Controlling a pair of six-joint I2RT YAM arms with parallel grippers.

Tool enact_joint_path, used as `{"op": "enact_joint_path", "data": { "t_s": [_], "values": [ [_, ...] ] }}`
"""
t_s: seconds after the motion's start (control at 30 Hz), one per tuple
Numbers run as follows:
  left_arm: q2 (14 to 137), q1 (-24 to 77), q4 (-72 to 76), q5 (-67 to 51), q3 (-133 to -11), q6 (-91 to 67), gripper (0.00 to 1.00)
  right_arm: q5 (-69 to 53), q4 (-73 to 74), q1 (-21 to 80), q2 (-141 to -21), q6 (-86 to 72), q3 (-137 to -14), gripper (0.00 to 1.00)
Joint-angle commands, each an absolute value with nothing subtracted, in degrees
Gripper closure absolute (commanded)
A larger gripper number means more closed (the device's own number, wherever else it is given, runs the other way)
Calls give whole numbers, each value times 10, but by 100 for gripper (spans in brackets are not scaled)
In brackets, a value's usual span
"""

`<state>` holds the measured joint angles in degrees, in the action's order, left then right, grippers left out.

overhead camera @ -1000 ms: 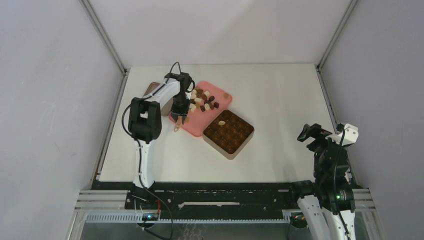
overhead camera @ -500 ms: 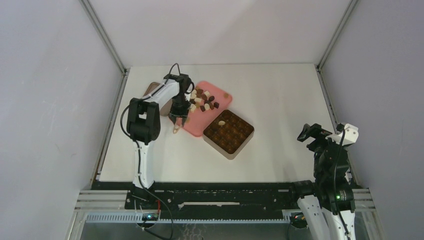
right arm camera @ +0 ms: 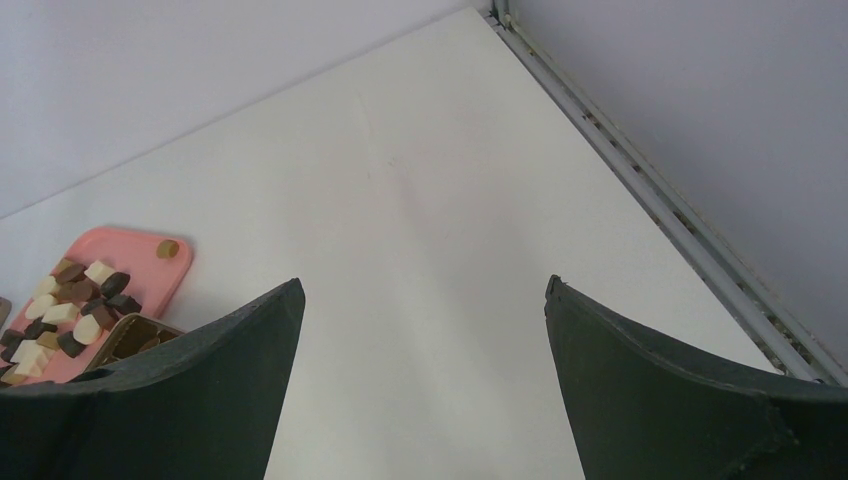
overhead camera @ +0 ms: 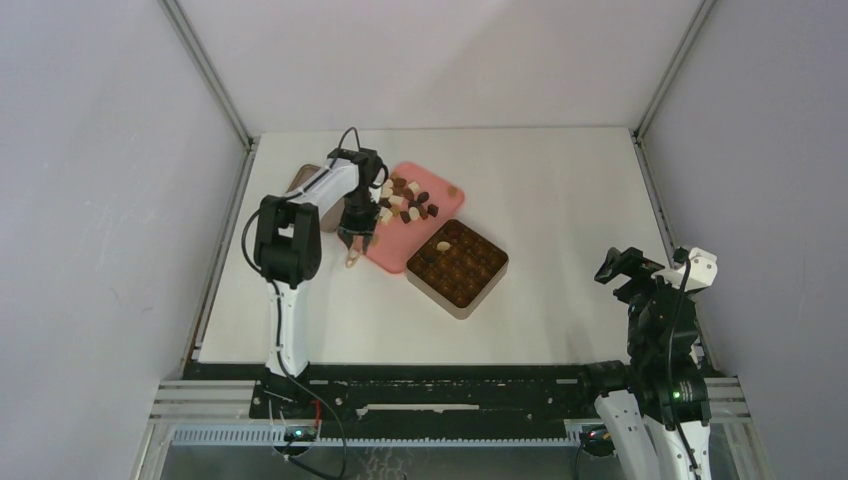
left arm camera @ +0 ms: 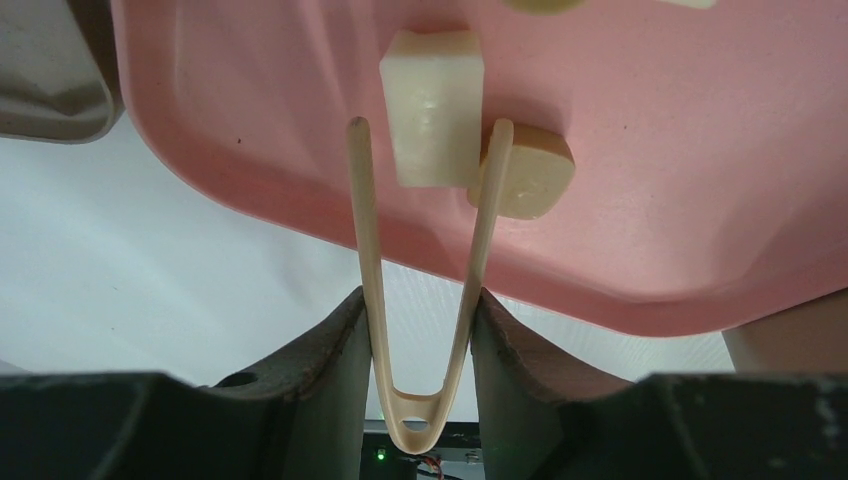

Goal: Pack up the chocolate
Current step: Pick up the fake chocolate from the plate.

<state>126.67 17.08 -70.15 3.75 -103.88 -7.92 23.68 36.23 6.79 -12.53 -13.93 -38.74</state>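
left gripper (left arm camera: pixel 420 300) pinching thin wooden tongs (left arm camera: pixel 478 230) near their bend. tong tips spread either side of cream-white block chocolate (left arm camera: pixel 432 110), long axis pointing away from gripper, lying on pink plastic tray (left arm camera: pixel 650 200). right gripper (right arm camera: pixel 420 330) spread wide, holding nothing.
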Motion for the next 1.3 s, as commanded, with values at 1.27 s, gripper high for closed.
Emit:
{"op": "enact_joint_path", "data": {
  "t_s": [1.27],
  "values": [
    [1064,195,-669,-43,-909,-65,78,236,342,70,-121,-128,-390,2]
  ]
}}
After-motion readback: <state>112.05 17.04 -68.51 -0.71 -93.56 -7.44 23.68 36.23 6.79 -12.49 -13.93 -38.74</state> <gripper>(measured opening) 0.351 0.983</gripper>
